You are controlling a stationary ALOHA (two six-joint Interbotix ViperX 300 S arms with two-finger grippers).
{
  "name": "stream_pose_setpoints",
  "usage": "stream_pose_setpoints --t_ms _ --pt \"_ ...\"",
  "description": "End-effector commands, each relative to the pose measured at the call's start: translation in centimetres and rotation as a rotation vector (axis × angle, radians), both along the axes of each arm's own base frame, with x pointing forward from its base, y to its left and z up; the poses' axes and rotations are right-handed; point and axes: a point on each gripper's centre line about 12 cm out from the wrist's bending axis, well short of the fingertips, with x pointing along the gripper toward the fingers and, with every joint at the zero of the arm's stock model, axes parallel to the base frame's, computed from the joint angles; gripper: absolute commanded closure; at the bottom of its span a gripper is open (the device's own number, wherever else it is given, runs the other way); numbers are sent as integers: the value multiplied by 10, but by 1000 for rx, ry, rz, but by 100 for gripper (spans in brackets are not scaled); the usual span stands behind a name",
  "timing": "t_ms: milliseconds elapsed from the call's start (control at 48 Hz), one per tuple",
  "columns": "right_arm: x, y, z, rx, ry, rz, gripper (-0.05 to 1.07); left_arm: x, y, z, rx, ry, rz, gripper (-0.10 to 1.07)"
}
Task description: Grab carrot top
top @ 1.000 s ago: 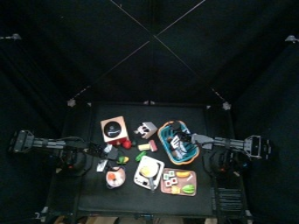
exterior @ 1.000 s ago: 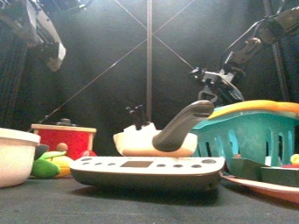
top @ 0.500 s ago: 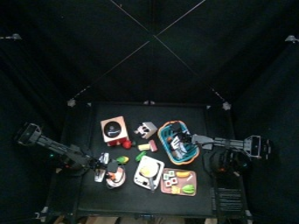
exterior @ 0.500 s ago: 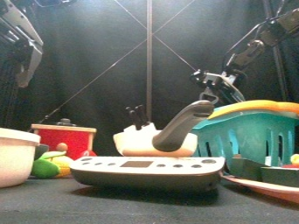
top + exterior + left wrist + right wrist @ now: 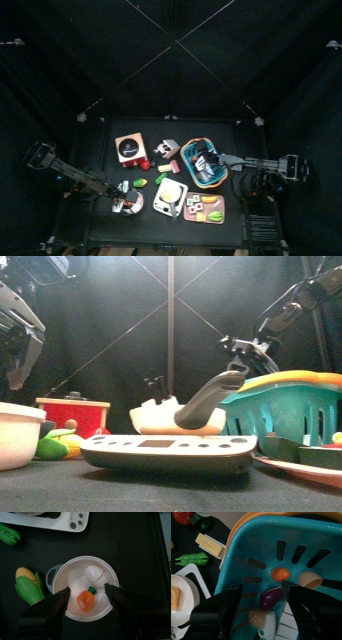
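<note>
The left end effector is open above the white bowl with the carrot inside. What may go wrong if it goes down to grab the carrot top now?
1. The carrot lies inside the white bowl, and the open left end effector spans much of it; a finger may hit the wall and tip or push the bowl.
2. The green top is tiny; the fingers may close on the orange body instead.
3. A whitish piece lies close by and may get caught.

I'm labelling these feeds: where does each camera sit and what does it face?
Top: overhead, straight down; both arms, small black table.
Front: table edge, level; left gripper hanging.
Left wrist: above round white bowl holding small orange carrot; open jaws.
Right wrist: over teal plastic basket.
Shared: basket in top and front.
</note>
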Motion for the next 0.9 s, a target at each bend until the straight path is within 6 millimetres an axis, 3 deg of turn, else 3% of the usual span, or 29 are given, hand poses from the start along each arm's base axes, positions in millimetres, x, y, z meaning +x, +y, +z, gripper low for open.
stream_pose_setpoints --t_ms 0,875 --pt "2 -1 5 -5 -20 0 8 4 -4 -1 -21 -9 3 5" --pt "4 -2 -7 3 16 1 8 4 -6 -42 55 182 9 5"
